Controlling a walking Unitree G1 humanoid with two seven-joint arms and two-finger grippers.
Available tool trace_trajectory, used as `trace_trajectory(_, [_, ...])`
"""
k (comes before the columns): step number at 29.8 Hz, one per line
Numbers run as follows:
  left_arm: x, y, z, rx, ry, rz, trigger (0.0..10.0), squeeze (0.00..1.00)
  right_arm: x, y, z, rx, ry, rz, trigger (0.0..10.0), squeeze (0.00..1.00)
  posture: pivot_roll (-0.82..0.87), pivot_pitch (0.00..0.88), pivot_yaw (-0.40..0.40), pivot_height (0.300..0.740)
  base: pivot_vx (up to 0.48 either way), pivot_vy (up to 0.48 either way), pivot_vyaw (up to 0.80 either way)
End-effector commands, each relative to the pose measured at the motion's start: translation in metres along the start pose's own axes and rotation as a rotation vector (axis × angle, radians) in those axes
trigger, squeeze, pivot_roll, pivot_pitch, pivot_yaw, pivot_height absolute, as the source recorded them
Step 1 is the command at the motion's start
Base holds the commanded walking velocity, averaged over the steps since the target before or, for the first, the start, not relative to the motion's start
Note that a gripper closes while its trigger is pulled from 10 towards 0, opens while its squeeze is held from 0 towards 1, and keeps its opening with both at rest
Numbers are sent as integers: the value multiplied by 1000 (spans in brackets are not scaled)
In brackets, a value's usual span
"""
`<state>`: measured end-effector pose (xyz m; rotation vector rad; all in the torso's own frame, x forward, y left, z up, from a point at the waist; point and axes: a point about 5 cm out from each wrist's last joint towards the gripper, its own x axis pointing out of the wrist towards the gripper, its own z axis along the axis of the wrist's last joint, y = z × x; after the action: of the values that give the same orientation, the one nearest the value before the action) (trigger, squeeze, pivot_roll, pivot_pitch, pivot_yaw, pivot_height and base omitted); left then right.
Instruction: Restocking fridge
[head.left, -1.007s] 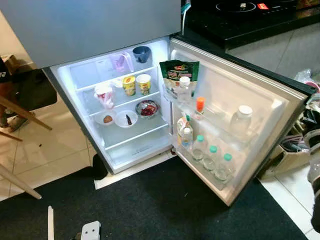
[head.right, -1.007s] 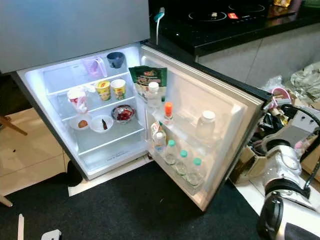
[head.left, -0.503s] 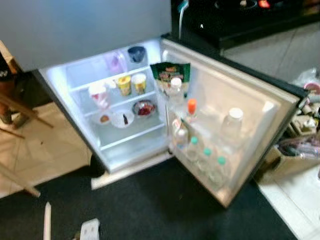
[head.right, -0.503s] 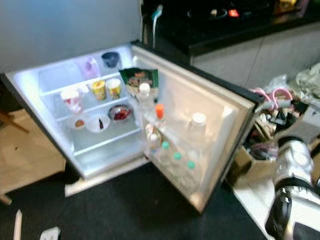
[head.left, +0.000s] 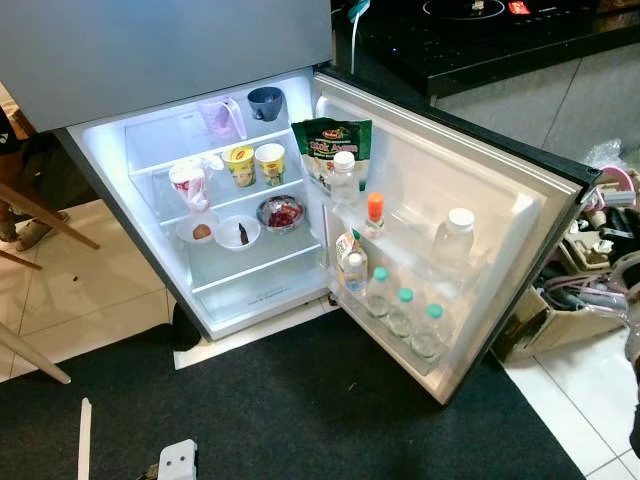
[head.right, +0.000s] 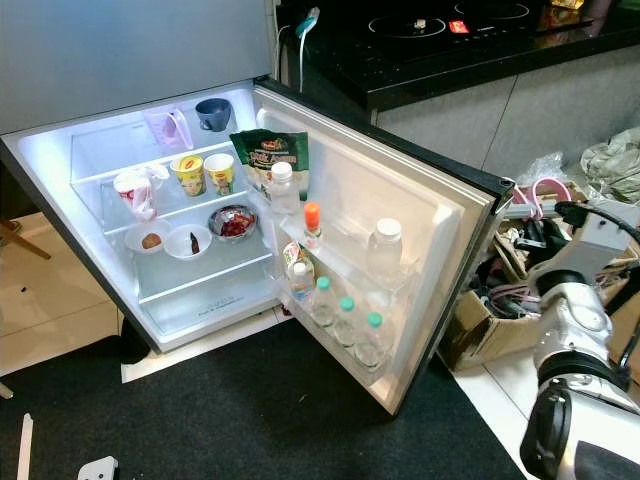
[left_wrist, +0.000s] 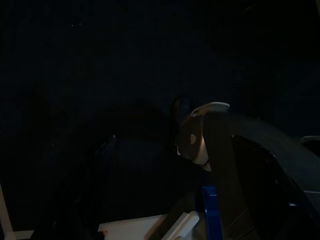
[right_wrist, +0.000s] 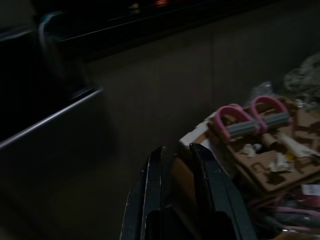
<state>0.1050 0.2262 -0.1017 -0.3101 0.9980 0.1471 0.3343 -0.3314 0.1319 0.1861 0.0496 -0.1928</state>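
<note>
Right gripper (right_wrist: 175, 165) hangs low, off the outer edge of the open fridge door (head.right: 440, 215), fingers nearly together with a thin gap, holding nothing. A cardboard box (right_wrist: 265, 165) of clutter with pink handles (right_wrist: 250, 112) sits just ahead of it. Left gripper: view too dark, can't tell its state.

The fridge (head.left: 150, 50) is well off to the right gripper's left. Shelves hold 2 yellow cups (head.left: 255, 163), 3 bowls (head.left: 238, 231), 1 wrapped cup (head.left: 188, 185), 1 blue mug (head.left: 265, 102) and 1 clear pitcher (head.left: 220, 118). The door holds 3 green-capped bottles (head.left: 403, 312), 1 orange-capped bottle (head.left: 374, 213), 2 white-lidded jars (head.left: 454, 238) and 1 green snack bag (head.left: 331, 146). The black mat (head.left: 300, 420) lies in front, the door standing between gripper and shelves.
</note>
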Motion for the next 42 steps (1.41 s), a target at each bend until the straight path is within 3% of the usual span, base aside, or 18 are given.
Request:
trace_trajectory(1, [-2, 3, -5, -7, 15, 7, 10000, 0, 3, 7, 0, 10, 9, 28, 10000, 0, -19, 21, 43, 740, 0, 0, 0])
trace_trajectory(7, [-3, 4, -6, -14, 16, 5, 10000, 0, 9, 28, 4, -20, 2, 192, 10000, 0, -15, 22, 42, 740, 0, 0, 0])
trace_trajectory(10, [-3, 4, -6, -14, 17, 5, 10000, 0, 9, 30, 5, -19, -3, 207, 10000, 0, -15, 22, 42, 740, 0, 0, 0])
trace_trajectory(15, [-2, 2, -8, -21, 25, -2, 10000, 0, 11, 45, 14, 42, -54, 381, 10000, 0, -22, 23, 41, 740, 0, 0, 0])
trace_trajectory(19, [-2, 0, -8, -18, 25, -5, 10000, 0, 10, 55, 14, 38, -43, 522, 10000, 0, -22, 23, 41, 740, 0, 0, 0])
trace_trajectory(22, [-2, -1, -8, -20, 24, -8, 10000, 0, 6, 63, 12, 14, -12, 668, 10000, 0, -24, 23, 33, 740, 0, 0, 0])
trace_trajectory(27, [-2, -1, -9, -22, 27, -9, 10000, 0, 2, 65, 10, 6, 13, 770, 10000, 0, -24, 23, 33, 740, 0, 0, 0])
trace_trajectory(29, [-2, -1, -11, -21, 31, -9, 10000, 0, -7, 67, 1, -8, 71, 908, 10000, 0, -25, 23, 33, 740, 0, 0, 0])
trace_trajectory(33, [-2, -1, -11, -21, 33, -9, 10000, 0, -15, 67, -8, 6, 120, 1006, 10000, 0, -24, 22, 34, 740, 0, 0, 0])
trace_trajectory(37, [-2, -1, -11, -21, 33, -9, 10000, 0, -16, 67, -8, 10, 122, 1016, 10000, 0, -24, 22, 34, 740, 0, 0, 0])
trace_trajectory(39, [-2, -1, -10, -19, 34, -12, 10000, 0, -28, 76, -16, 29, 167, 1182, 10000, 0, -28, 20, 33, 740, 0, 0, 0])
trace_trajectory(42, [-2, -1, -10, -20, 33, -15, 10000, 0, -35, 79, -19, 61, 185, 1264, 10000, 0, -28, 19, 32, 740, 0, 0, 0])
